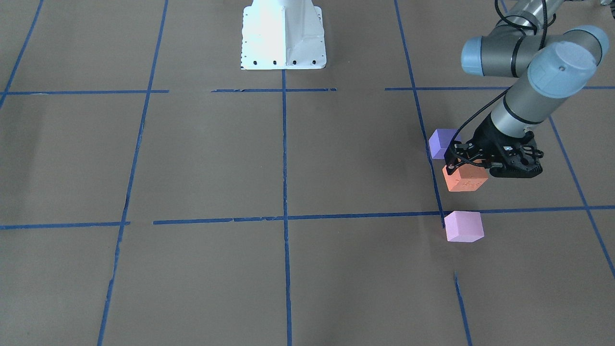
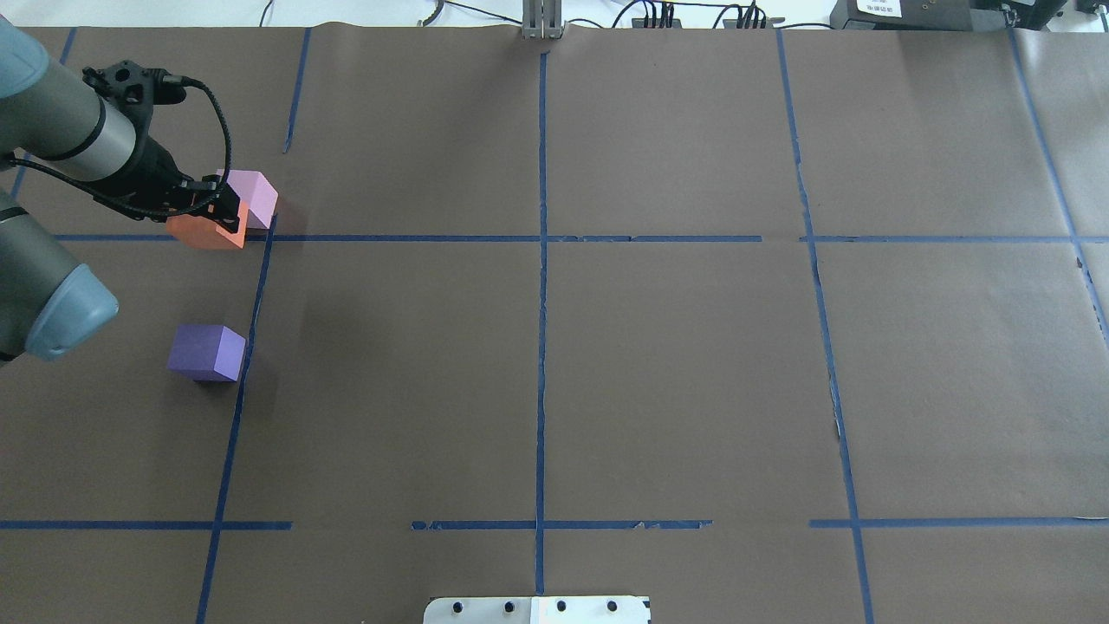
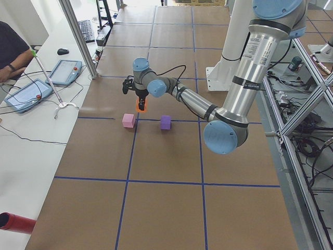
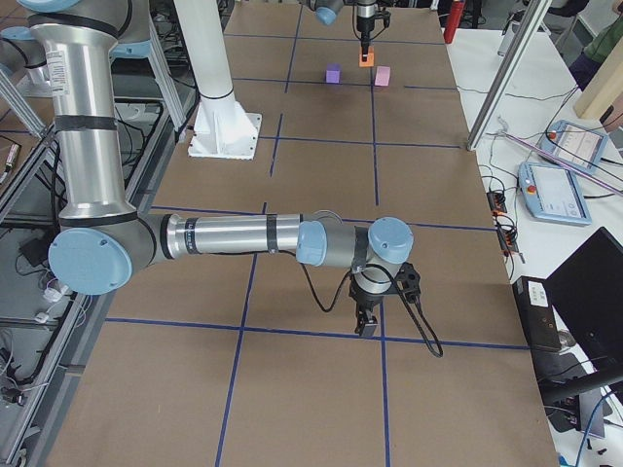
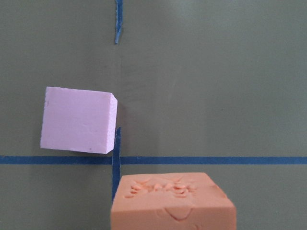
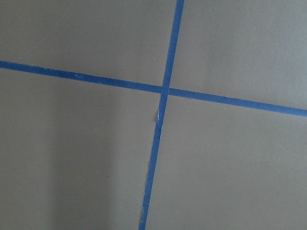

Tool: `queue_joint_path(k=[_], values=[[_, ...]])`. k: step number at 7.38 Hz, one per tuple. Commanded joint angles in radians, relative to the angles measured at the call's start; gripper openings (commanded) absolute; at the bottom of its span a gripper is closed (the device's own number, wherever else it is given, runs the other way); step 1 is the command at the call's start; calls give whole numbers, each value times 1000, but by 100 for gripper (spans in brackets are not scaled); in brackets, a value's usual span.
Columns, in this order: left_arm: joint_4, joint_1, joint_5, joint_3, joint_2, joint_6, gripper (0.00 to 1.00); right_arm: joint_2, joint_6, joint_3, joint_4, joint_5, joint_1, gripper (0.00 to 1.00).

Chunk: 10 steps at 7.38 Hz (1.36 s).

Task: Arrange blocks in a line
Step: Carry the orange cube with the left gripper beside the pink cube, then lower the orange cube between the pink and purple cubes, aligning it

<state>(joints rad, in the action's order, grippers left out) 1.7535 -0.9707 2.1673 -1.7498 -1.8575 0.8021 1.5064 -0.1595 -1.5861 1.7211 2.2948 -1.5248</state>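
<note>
My left gripper (image 1: 468, 166) is shut on the orange block (image 1: 465, 179) and holds it well above the table, between the other two blocks. The dark purple block (image 1: 442, 142) sits on the paper nearer the robot base. The pale pink block (image 1: 463, 226) sits on the far side, at a tape crossing. In the overhead view the orange block (image 2: 204, 232) partly overlaps the pink block (image 2: 254, 195), and the purple block (image 2: 206, 352) lies apart. The left wrist view shows the orange block (image 5: 172, 201) held close, with the pink block (image 5: 79, 120) beyond. My right gripper (image 4: 368, 326) hangs over a tape crossing; I cannot tell its state.
The table is covered in brown paper with a grid of blue tape lines (image 1: 284, 216). The white robot base (image 1: 283, 36) stands at the middle of the robot's edge. A side bench with tablets (image 3: 28, 94) and a red cylinder (image 3: 15, 223) runs along the operators' side.
</note>
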Motion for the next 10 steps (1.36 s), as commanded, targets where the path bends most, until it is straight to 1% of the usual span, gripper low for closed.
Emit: queue_joint_path(k=[1, 2, 4, 5, 6, 10], values=[[3, -6, 5, 6, 49, -57, 47, 0, 0, 0, 0, 0, 0, 100], [11, 1, 2, 47, 52, -72, 47, 0, 0, 0, 0, 0, 0, 100], [26, 6, 0, 93, 32, -70, 47, 0, 0, 0, 0, 0, 0, 100], [56, 7, 0, 133, 5, -61, 47, 0, 0, 0, 0, 0, 0, 100], [60, 13, -3, 157, -17, -61, 47, 0, 0, 0, 0, 0, 0, 100], [110, 38, -6, 216, -25, -57, 50, 0, 0, 0, 0, 0, 0, 100]])
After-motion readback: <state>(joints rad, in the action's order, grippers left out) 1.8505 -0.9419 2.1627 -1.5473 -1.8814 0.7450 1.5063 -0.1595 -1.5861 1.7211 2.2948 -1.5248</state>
